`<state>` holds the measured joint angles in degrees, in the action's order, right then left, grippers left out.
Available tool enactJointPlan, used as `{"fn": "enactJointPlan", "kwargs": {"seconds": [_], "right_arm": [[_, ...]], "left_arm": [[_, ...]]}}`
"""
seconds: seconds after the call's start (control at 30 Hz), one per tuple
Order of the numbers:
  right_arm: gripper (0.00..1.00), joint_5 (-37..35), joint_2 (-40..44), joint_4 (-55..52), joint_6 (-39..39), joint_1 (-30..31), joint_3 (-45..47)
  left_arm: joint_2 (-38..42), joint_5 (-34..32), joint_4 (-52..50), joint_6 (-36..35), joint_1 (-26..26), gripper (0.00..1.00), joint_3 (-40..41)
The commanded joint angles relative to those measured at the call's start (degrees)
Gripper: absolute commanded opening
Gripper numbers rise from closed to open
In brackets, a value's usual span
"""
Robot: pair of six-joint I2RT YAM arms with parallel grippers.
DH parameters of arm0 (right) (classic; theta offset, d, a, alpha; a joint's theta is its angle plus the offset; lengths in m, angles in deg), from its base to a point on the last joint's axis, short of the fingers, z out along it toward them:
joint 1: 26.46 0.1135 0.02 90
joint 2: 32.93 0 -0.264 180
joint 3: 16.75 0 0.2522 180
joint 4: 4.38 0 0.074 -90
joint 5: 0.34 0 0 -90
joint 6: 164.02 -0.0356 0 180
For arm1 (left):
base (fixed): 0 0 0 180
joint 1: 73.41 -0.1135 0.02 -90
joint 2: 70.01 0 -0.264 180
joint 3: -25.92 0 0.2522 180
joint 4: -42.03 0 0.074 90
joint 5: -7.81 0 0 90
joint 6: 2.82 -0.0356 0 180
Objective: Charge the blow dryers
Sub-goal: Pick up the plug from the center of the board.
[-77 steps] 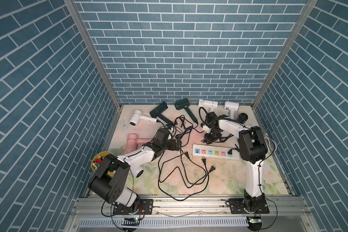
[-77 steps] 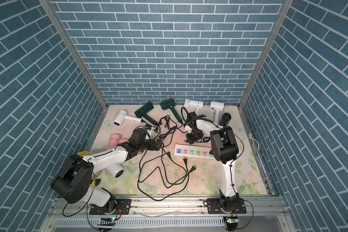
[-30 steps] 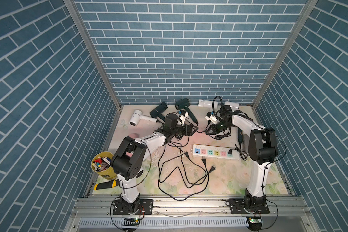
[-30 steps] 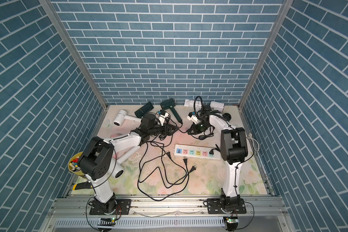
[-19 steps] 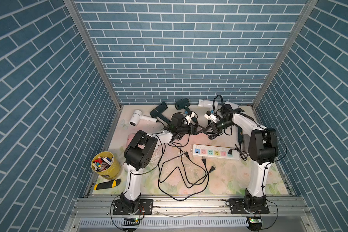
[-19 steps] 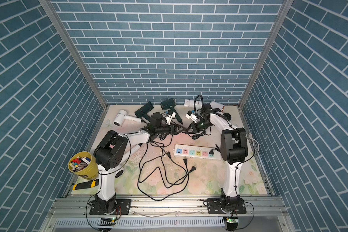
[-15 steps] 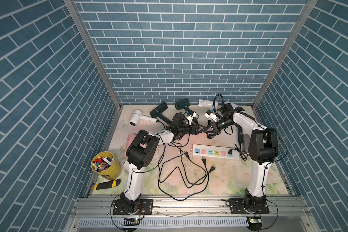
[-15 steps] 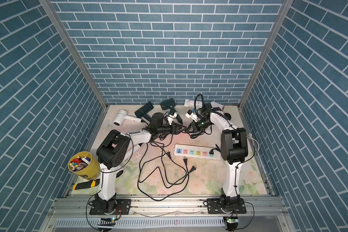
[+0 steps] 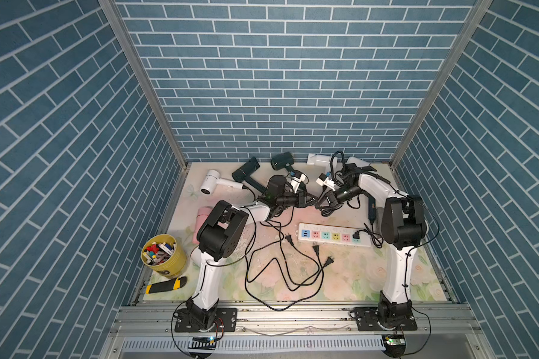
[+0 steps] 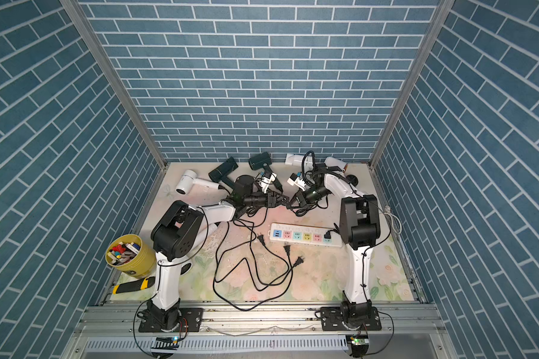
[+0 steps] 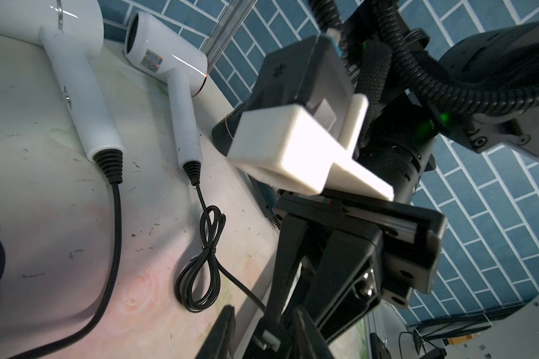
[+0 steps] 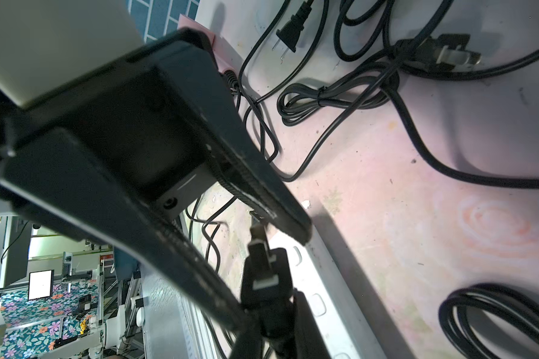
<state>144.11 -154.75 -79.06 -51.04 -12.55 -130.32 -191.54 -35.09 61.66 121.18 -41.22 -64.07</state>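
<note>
**Plug aloft between both arms, prongs toward the left**

Far left on the counter (image 9: 349, 279) stand one yellow cup (image 9: 164, 255) of pens and one knife (image 9: 165, 286). The dryers (image 9: 210, 183) lie mostly along the back. I count four white, two dark and one pink, seven for sure. A dark lump behind the right arm (image 9: 402, 223) may be an eighth, but it is too hidden to call.

At mid-counter, in the air behind the strip (image 9: 333, 245), the left fingers (image 11: 221, 332) and right fingers (image 12: 255, 192) meet tip to tip at one plug (image 12: 266, 279). The right fingers are nearly together with the plug at their tips and look clamped on it. The left fingers flank its prong end, narrowly apart; I cannot tell whether they pinch it. The plug's long axis runs along the line between the two arms, roughly parallel to the strip, with the prongs toward the left arm and the rear toward the right. Both arms are equally near. A left grip from this side would probably cover the prongs.

The one strip lies right of centre, in front of and below the held plug. It has five sockets: four are free, and a black plug (image 9: 356, 238) fills the right-end one. Three loose plugs (image 9: 316, 248) lie just in front of it.
</note>
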Motion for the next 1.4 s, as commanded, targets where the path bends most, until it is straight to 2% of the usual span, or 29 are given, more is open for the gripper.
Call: {"fn": "enactJointPlan", "kwargs": {"seconds": [0.0,0.03,0.07,0.1,0.13,0.2,0.27,0.33,0.43,0.57,0.73,0.87,1.03,1.2,1.37], "right_arm": [[0.0,2.8,-0.6,-2.6,4.4,0.0,-1.7],[0.0,3.0,-0.7,-2.6,4.4,0.0,-1.6],[0.0,3.1,-0.7,-2.7,4.5,0.0,-1.6],[0.0,3.0,-0.7,-2.8,4.5,0.0,-1.6],[0.0,3.0,-0.7,-2.8,4.5,0.0,-1.6],[0.0,2.9,-0.8,-2.8,4.4,0.0,-1.7],[0.0,2.8,-0.8,-2.8,4.4,0.0,-1.7],[0.0,2.8,-0.7,-2.5,4.2,-0.1,-1.6],[0.0,2.3,-0.5,-1.5,3.2,-0.3,-1.2],[0.11,1.1,1.1,2.0,0.8,-0.5,0.8],[0.26,-3.1,4.1,7.7,-3.8,-0.7,4.0],[0.36,-8.7,9.2,16.3,-10.6,-0.6,9.5],[0.46,-15.0,17.5,27.7,-18.9,-0.6,19.3],[0.55,-19.1,28.9,40.5,-24.9,2.4,32.3],[0.56,-25.2,36.9,51.0,-28.8,7.6,43.6]], "left_arm": [[-0.8,0.8,1.7,-0.3,0.2,0.34,0.7],[-0.8,0.6,1.4,-0.5,0.2,0.4,0.7],[-0.9,0.5,1.1,-0.7,0.2,0.5,0.8],[-1.1,0.5,1.1,-0.7,0.2,0.54,0.8],[-1.3,0.7,1.3,-0.5,0.2,0.54,0.6],[-1.7,1.3,2.6,0.5,0.3,0.46,0.5],[-2.1,1.6,4.2,1.9,0.3,0.31,0.5],[-2.3,1.8,5.1,2.6,0.4,0.26,0.6],[-1.8,0.9,5.2,2.4,0.5,0.26,1.7],[-0.9,-1.3,4.7,2.3,0.7,0.21,3.3],[0.4,-6.3,2.2,4.2,0.9,0.21,4.3],[1.9,-10.6,-1.3,10.2,1.0,0.22,4.6],[4.6,-16.2,-10.8,16.8,1.2,0.23,4.8],[4.8,-16.6,-16.2,24.9,1.6,0.23,3.9],[4.6,-16.1,-24.3,32.5,1.9,0.23,0.1]]}}
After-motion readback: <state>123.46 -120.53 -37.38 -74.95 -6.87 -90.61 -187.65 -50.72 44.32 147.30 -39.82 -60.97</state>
